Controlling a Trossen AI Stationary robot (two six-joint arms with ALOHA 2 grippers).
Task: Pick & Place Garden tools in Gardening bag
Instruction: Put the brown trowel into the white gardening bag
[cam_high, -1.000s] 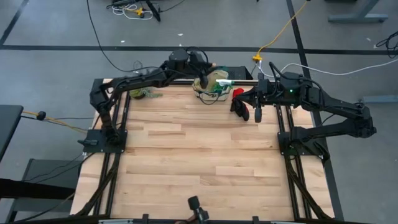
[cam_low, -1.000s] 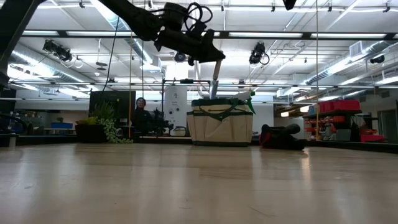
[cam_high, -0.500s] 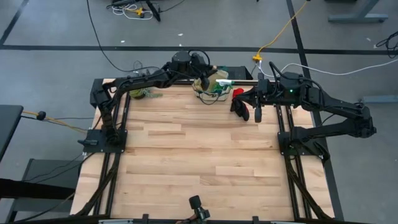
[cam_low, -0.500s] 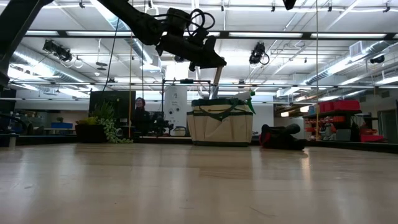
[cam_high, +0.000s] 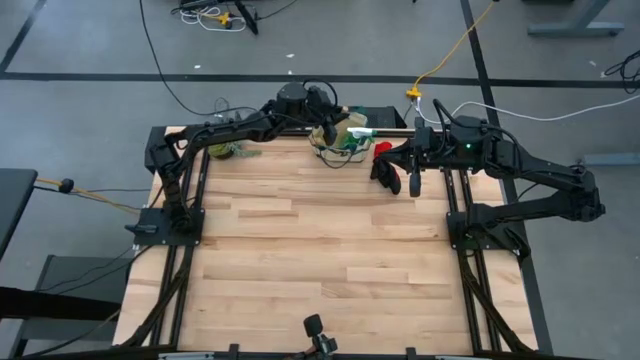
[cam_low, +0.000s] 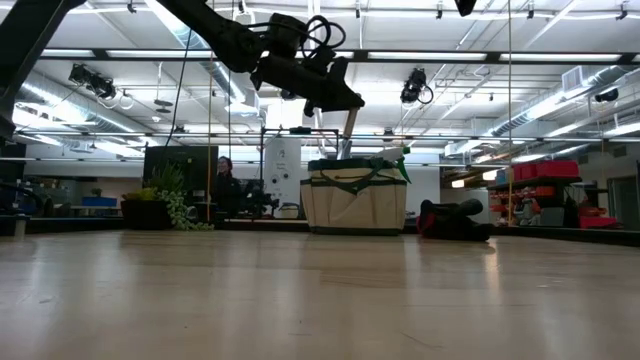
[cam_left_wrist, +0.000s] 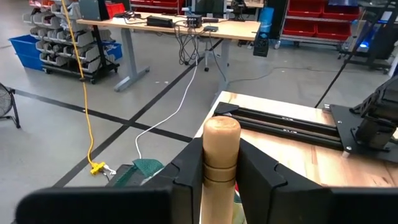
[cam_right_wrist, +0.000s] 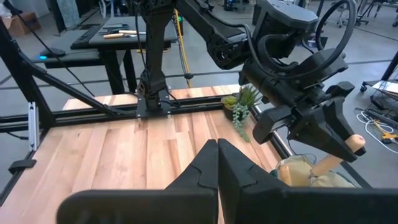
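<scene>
The beige gardening bag (cam_high: 345, 137) with green trim stands at the table's far edge, also seen in the low view (cam_low: 355, 200). A green item (cam_low: 401, 160) sticks out of its right end. My left gripper (cam_low: 345, 100) hovers over the bag, shut on a wooden-handled tool (cam_low: 347, 130) whose lower end is hidden inside the bag. The red-and-black glove (cam_high: 381, 160) lies on the table just right of the bag. My right gripper (cam_right_wrist: 217, 155) waits shut above the glove's right side. My left gripper pinches the tool's wooden handle (cam_left_wrist: 220, 163) between its two fingers, a little below the rounded free end (cam_right_wrist: 356, 142), which stands out past them. The fingers come nearly level from the table's left and lie across the handle. The tool stands steeply, slightly tilted, its lower part in the bag.
A small leafy plant (cam_high: 230, 150) sits at the far left of the table, near the left arm's base. The wide wooden tabletop (cam_high: 320, 250) stretches toward the near edge. Black frame rails (cam_high: 190, 200) run along both sides.
</scene>
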